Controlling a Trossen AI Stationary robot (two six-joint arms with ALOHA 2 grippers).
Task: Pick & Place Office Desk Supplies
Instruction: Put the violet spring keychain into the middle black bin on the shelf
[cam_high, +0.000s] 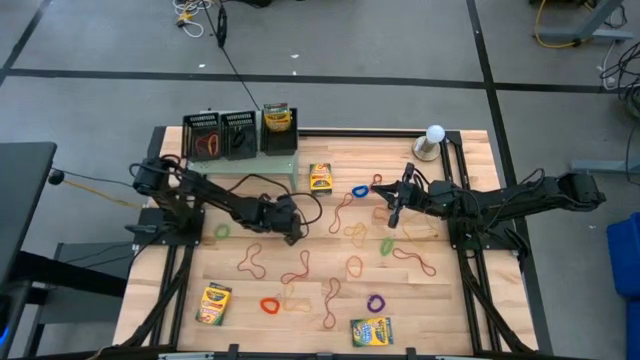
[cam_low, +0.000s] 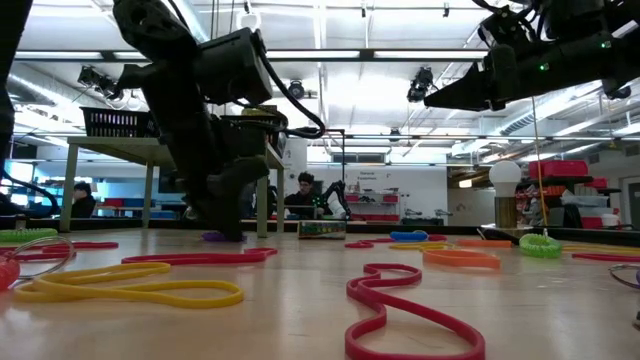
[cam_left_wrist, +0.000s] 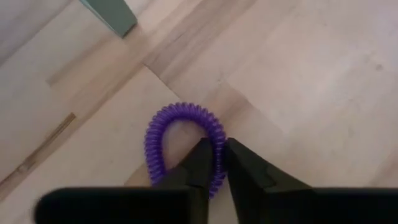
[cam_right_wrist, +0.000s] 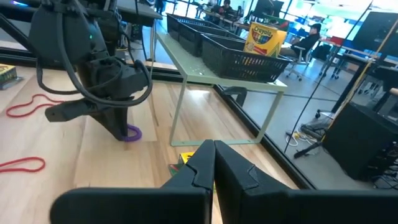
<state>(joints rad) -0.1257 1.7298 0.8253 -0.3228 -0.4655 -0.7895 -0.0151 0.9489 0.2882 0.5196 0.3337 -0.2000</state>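
A purple coiled band (cam_left_wrist: 163, 134) lies as a loop on the wooden table, left of centre. My left gripper (cam_high: 293, 232) points steeply down at it and is shut on one side of the loop. The same gripper (cam_right_wrist: 122, 129) shows in the right wrist view with the band (cam_right_wrist: 132, 134) at its tips. My right gripper (cam_high: 394, 212) hangs shut above the table's right half with nothing in it. Rubber bands of several colours (cam_high: 300, 268) are strewn over the table. Crayon boxes (cam_high: 320, 178) (cam_high: 214, 303) (cam_high: 371, 331) lie flat on the table. Black mesh trays (cam_high: 203, 135) stand on a pale green stand. My left gripper pinches one side of the purple band's loop (cam_left_wrist: 217, 138) between its two fingers. The fingers (cam_left_wrist: 198, 163) come from above, slanting down. The rest of the loop lies flat on the wood beyond the fingertips.
The pale green stand (cam_high: 262, 160) with three trays stands at the far left; one tray holds a crayon box (cam_high: 277, 120). A white globe (cam_high: 434, 138) stands at the far right corner. Metal frames (cam_high: 470, 240) run along both side edges of the table.
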